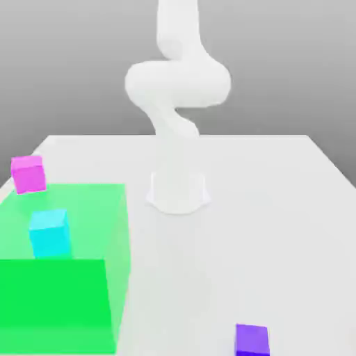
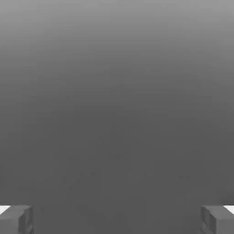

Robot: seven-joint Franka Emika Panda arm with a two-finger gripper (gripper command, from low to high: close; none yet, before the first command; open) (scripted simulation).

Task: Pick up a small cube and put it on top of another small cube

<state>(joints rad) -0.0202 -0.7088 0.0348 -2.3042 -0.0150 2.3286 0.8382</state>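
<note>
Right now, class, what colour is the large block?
Bright green; the large block shows best in the exterior view.

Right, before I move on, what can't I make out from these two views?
- Violet-purple cube: its lower part is cut off by the exterior view's bottom edge.
- Green block: its far end on the exterior view's left is cut off by that edge.
- Magenta-pink cube: in the exterior view, whether it touches the green block's back edge can't be told.
- Pincer: stands open in the hand view, its fingers cut off by the picture's edges.
</note>
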